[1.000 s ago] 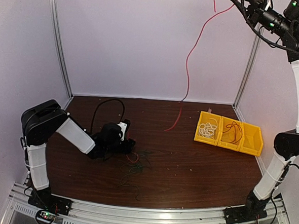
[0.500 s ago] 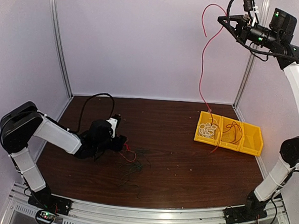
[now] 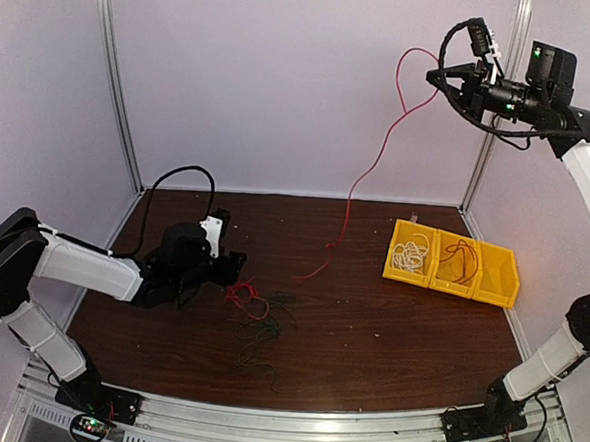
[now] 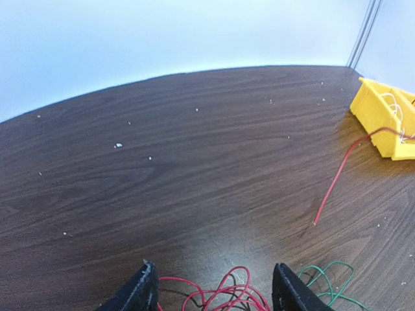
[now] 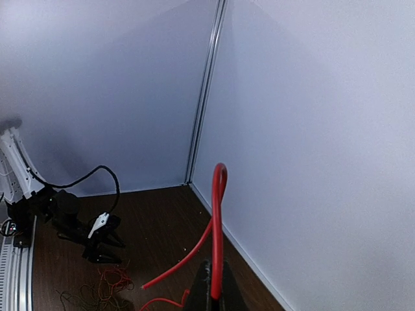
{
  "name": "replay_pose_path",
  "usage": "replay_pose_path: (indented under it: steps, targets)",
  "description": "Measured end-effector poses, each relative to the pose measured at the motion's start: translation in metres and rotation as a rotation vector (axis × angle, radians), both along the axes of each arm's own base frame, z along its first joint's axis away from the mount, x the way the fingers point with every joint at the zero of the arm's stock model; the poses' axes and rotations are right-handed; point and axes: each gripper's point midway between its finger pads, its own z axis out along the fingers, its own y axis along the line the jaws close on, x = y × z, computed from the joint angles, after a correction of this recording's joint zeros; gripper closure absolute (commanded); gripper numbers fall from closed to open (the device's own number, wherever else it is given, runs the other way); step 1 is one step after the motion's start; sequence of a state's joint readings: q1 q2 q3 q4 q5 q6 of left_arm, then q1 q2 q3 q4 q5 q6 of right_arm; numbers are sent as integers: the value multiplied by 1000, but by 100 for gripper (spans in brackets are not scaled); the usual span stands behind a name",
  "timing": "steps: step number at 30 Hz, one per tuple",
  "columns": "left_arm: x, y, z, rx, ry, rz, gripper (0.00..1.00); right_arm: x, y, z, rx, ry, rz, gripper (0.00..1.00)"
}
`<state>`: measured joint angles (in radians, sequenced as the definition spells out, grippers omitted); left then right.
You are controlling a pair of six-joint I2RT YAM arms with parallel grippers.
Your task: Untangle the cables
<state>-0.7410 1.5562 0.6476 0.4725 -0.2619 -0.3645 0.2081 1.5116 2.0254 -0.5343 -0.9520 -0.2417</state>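
My right end effector (image 3: 446, 78) is up high above the right part of the worktop (image 3: 368, 336), clenched on a long red cable (image 3: 379, 151). In the right wrist view the strand rises out of the pinched fingers (image 5: 209, 299) and bends over in a tight arch. From the grip it hangs down in a loose curve, and its free end swings in the air above the wood.

My left end effector (image 3: 234, 269) sits low over the left half of the worktop with its fingers spread and gripping nothing. The tangle (image 3: 258, 307) of red and dark green wire lies just in front of it, toward the near edge. From the left wrist, red loops (image 4: 224, 293) show between the two fingertips; I cannot tell whether they touch.

The yellow bin (image 3: 497, 278) stands by the right edge. A white cable (image 3: 410, 255) is in its leftmost compartment and a dark red wire (image 3: 459, 255) in the middle one.
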Motion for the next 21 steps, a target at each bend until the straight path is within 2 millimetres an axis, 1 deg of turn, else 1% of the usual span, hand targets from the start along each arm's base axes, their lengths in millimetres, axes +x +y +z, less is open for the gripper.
replay_pose_path:
  steps: [2, 5, 9, 10, 12, 16, 17, 21]
  targets:
    - [0, 2, 16, -15, -32, 5, 38, 4, -1, -8, -9, 14, -11, 100]
    - [0, 4, 30, -19, -68, 8, 38, 11, -3, -18, -28, 34, -42, 100]
    - [0, 6, 36, 6, -81, 8, 36, 12, -10, -19, -49, 29, -99, 100]
    - [1, 6, 36, 14, -80, 6, 35, 11, -12, -18, -51, 23, -115, 100]
    - [3, 5, 40, 24, -81, 3, 30, 8, -20, -10, -56, -6, -158, 100]
    - [7, 0, 51, 18, -96, -1, 26, 5, -44, 6, -47, -54, -267, 100]
    - [8, -1, 54, 14, -99, -2, 25, 7, -54, 10, -43, -67, -308, 100]
    - [7, -2, 56, 4, -96, -4, 24, 16, -81, 19, -24, -89, -423, 100]
